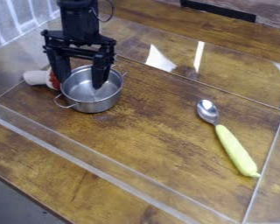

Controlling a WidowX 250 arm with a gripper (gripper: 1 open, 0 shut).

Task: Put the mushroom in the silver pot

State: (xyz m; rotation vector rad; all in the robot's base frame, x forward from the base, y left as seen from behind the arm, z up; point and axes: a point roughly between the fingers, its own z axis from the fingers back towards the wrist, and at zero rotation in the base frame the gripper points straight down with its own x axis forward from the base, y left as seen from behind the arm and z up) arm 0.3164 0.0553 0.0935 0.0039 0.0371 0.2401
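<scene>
The mushroom point(38, 77) lies on its side on the wooden table, its cream stem pointing left and its dark red cap partly hidden behind my left finger. It rests just left of the silver pot point(91, 103), a small shiny steel pot with side handles. My gripper point(80, 79) points straight down and is open. Its left finger comes down beside the mushroom's cap and its right finger over the pot's opening. Nothing is held between the fingers.
A silver spoon with a yellow-green handle point(227, 137) lies at the right. A low clear plastic wall point(119, 179) runs along the front and sides of the wooden table point(154, 122).
</scene>
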